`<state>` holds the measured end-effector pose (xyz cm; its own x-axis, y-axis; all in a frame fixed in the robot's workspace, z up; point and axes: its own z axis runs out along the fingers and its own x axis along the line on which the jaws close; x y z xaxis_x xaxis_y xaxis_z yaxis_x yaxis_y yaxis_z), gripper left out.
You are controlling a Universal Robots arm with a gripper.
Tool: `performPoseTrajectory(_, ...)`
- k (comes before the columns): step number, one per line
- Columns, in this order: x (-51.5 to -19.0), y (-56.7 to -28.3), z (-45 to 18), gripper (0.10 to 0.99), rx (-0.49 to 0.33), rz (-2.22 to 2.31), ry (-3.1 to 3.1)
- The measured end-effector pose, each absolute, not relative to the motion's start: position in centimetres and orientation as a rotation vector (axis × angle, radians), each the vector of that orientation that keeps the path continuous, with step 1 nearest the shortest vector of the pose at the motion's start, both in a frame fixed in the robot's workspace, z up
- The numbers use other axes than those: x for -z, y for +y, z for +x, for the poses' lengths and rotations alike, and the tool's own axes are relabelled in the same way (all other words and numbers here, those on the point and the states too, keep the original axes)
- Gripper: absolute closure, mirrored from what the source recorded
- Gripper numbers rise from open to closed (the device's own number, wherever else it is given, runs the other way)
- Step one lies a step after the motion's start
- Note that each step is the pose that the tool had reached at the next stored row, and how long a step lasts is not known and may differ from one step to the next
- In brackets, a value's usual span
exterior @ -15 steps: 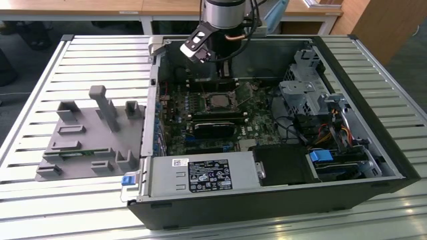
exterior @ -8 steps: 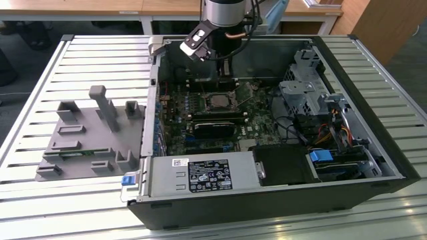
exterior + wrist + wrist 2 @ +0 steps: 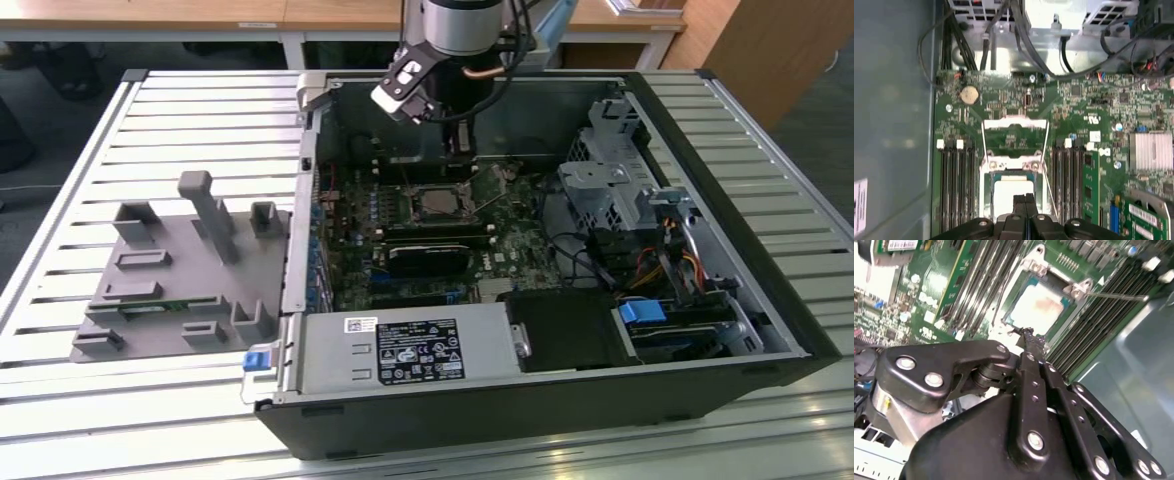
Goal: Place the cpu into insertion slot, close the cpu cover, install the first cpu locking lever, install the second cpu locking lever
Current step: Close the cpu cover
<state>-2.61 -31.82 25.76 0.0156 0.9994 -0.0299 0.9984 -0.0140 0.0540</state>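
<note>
The cpu (image 3: 1010, 192) lies in the insertion slot (image 3: 988, 200), its silver-grey face up, seen also in the second wrist view as cpu (image 3: 1036, 307) and in the exterior view as a dark square socket (image 3: 434, 203). The cpu cover (image 3: 1015, 123) appears tilted up behind the slot, with green board showing through its window. A thin locking lever (image 3: 1119, 296) sticks out sideways from the slot, and another wire lever (image 3: 1052, 197) runs along its side. My gripper (image 3: 1025, 199) is shut with nothing visible between the fingers, its tip (image 3: 1028, 333) just over the cpu's near edge.
Long black memory slots (image 3: 956, 185) flank the socket on both sides. A grey labelled power box (image 3: 400, 350) fills the case front, and a drive cage (image 3: 607, 190) with cables stands at the exterior view's right. A grey fixture (image 3: 174, 270) lies outside the case, left.
</note>
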Motion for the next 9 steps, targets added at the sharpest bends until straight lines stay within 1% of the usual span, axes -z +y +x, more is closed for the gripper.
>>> performPoseTrajectory(9,-25.6,-31.8,-1.4,0.980,-0.045,2.203,2.173)
